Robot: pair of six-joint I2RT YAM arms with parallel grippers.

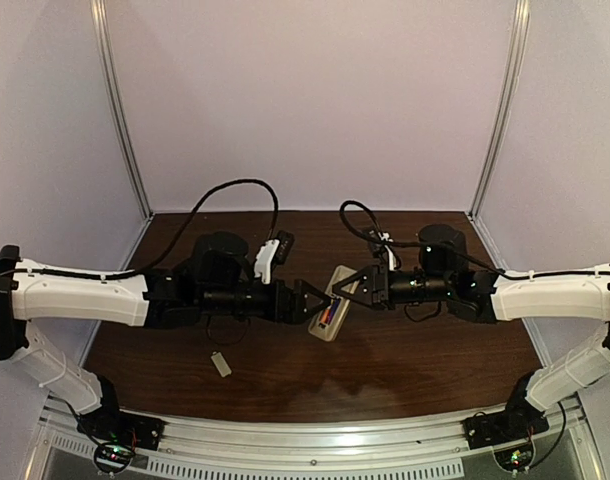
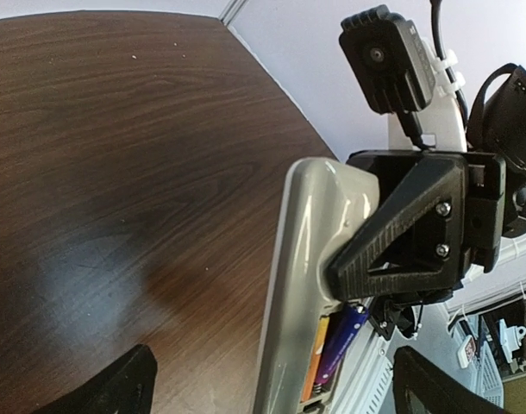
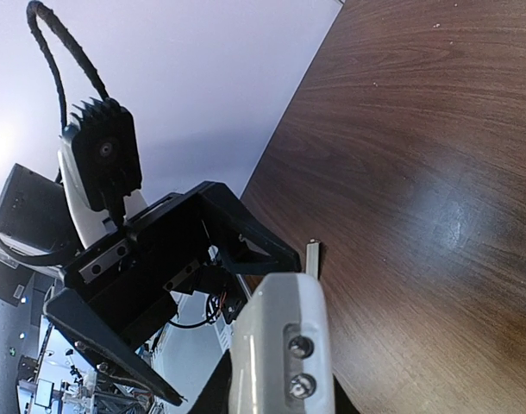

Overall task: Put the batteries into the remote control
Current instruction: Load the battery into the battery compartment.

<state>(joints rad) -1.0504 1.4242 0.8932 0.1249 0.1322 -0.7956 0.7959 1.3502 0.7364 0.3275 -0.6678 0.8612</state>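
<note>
**Remote clamped at one end, left claw spread at the other**

The remote (image 1: 333, 302) is held over the desk (image 1: 415, 350), its far end clamped in the right claw (image 1: 349, 285). Its long axis runs from there toward the arm bases. Two batteries (image 2: 334, 345) are seen lying lengthwise in its back. The left claw (image 1: 318, 300), spread wide and empty, is nearer the free end.

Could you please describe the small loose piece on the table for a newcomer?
Start at the dark wooden table. Just nearer than the left arm lies a small pale flat rectangle. Unlike the gripped remote control, it lies alone on the wood.
</note>
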